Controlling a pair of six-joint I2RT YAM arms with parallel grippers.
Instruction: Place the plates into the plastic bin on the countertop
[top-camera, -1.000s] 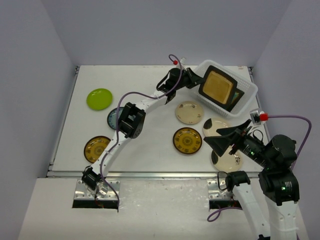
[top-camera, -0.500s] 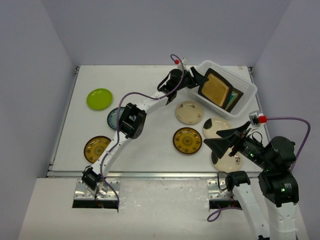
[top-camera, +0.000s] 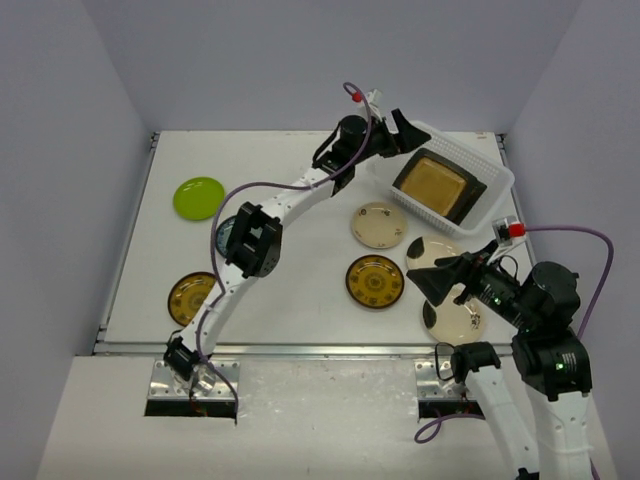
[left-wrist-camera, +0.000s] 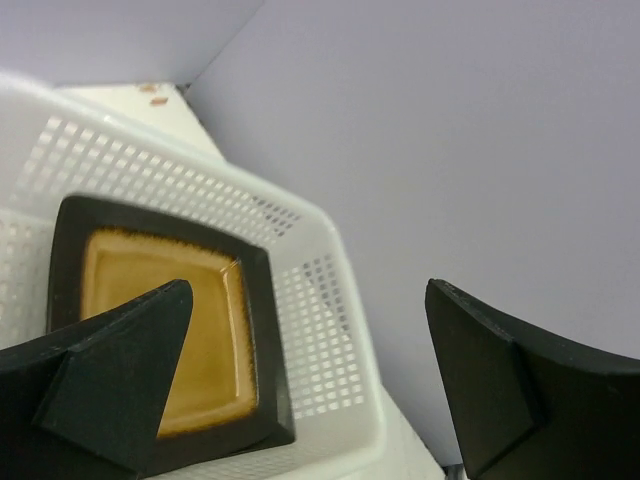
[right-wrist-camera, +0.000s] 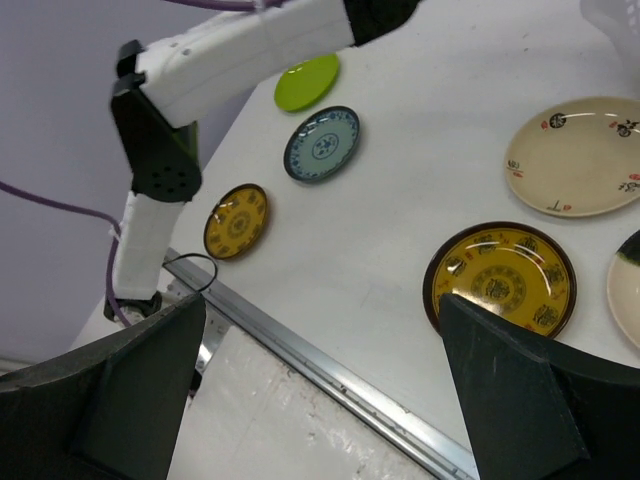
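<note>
Left gripper: stands released, jaws wide apart, grips nothing; hovers above the left corner of the white translucent slotted plastic bin at the far right of the flat white countertop. Inside the bin: lies a large square plate with dark rim and amber centre, clear of both fingers (plainest from the left wrist). Possibly covers another dish, though too little shows to tell.

Right gripper: likewise spread open and empty, hangs over a black-patched cream round plate at the near right. Just left of it: rests a yellow-brown round plate with dark rim; farther back, a cream round plate with small marks. Far left: sit a lime green round plate, a blue-patterned round plate and a small yellow-brown round plate.
</note>
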